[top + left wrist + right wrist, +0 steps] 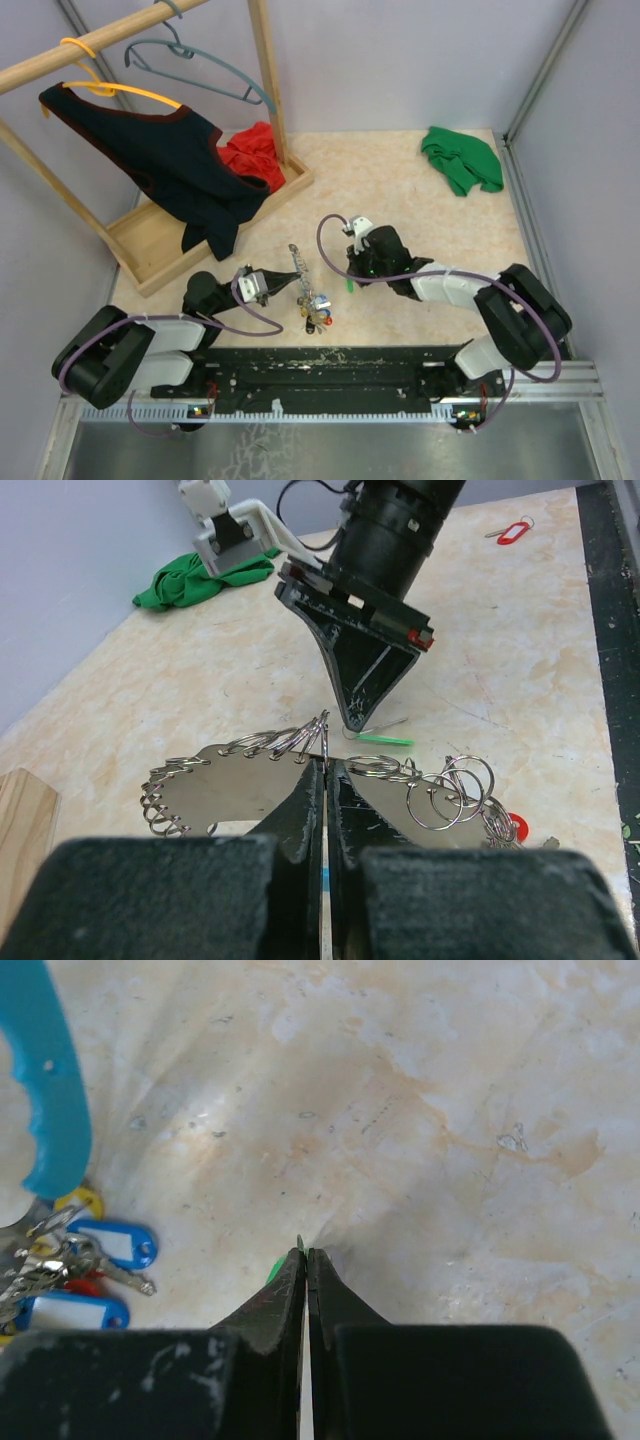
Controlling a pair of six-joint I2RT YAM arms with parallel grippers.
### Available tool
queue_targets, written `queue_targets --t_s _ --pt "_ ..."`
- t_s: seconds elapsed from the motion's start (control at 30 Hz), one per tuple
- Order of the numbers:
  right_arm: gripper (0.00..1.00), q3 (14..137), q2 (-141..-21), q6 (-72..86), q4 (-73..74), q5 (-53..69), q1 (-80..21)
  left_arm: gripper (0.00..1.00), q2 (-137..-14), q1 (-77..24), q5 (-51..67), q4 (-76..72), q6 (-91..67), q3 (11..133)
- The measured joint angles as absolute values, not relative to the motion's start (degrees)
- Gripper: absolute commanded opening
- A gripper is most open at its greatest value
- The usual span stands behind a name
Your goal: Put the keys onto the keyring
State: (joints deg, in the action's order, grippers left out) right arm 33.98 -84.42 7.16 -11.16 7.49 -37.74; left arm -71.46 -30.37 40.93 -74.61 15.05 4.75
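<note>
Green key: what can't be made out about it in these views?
Right wrist: jaws cover the green key; only a sliver shows.
Top external: key is a tiny speck under the right gripper; blade not visible.
Left wrist: left gripper blocks where it grips the keyring.

Only a thin lane of table (400, 180) separates my left gripper (287, 283) and right gripper (350, 272) at frame centre, and the keyring (300, 272) lies along it, its coil pinched in my left jaws. My right jaws are closed on the green key (385, 739). The wooden rack (150, 250) walls the upper left; the green cloth (460, 160) sits upper right, bare table between.
</note>
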Motion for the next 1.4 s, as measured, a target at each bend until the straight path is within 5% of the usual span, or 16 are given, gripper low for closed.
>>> queue_targets --t_s 0.6,1.4 --pt "0.0 52.8 -72.8 -20.7 17.6 26.1 -43.1 0.0 -74.0 -30.3 43.2 -78.4 11.2 6.0" --pt "0.0 55.6 -76.0 -33.1 19.7 33.6 -47.5 0.0 -75.2 -30.2 50.3 -75.7 13.2 8.2"
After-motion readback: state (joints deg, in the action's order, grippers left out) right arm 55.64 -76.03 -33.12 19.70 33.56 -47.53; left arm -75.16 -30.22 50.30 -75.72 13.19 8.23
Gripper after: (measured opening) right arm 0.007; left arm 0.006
